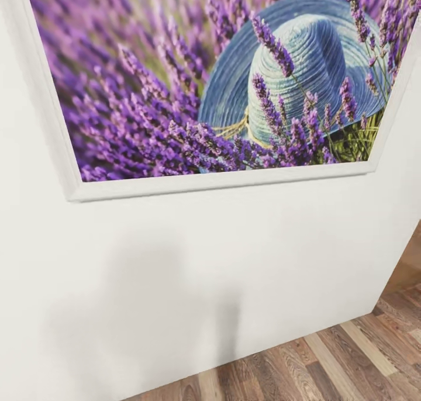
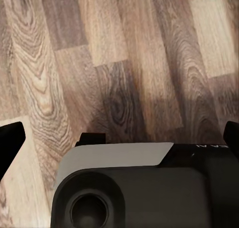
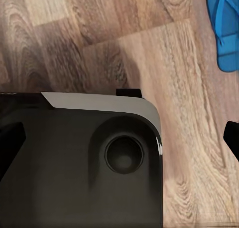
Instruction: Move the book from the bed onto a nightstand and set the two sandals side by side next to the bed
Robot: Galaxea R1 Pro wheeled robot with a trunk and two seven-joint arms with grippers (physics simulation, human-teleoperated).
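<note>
One bright blue sandal (image 3: 226,31) lies flat on the wood-plank floor (image 3: 164,63), seen in the right wrist view, well away from my right gripper (image 3: 119,140). That gripper is open, its dark fingertips (image 3: 11,143) far apart with nothing between them. My left gripper (image 2: 119,138) is open too and hangs over bare floor (image 2: 124,48), holding nothing. The book, the bed and the nightstand are out of view.
A white wall (image 1: 193,261) stands close in front of the head camera, with a white-framed picture (image 1: 193,79) of lavender and a blue straw hat. Wood floor (image 1: 351,354) shows at the lower right past the wall's corner. My dark grey base (image 3: 79,163) sits under both wrists.
</note>
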